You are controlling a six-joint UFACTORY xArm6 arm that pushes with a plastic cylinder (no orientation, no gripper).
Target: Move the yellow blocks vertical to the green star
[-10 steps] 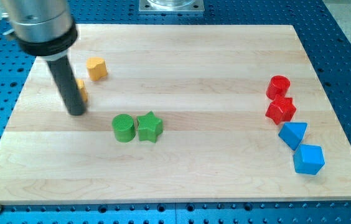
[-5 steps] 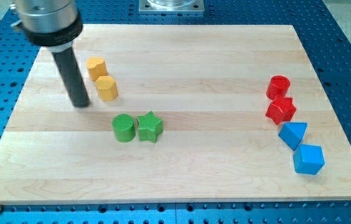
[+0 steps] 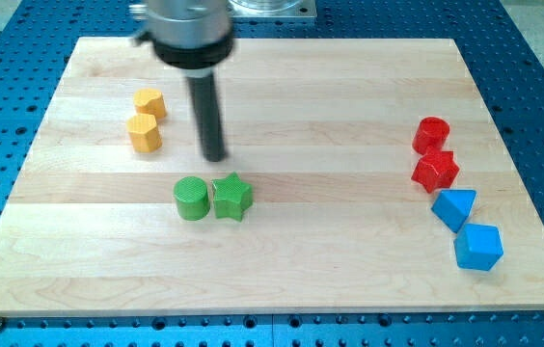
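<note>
no jaws on this rig, just my tip [image 3: 214,157] sitting just beyond the green star [image 3: 232,197]. both yellow blocks [image 3: 145,133] [image 3: 149,103] sit to the view's left, so i'd circle round their left side and nudge gently rightward, one at a time.

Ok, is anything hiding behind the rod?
Behind my tip only bare board shows either side; what the rod covers cannot be seen. Both yellow blocks sit clear at the view's left.
</note>
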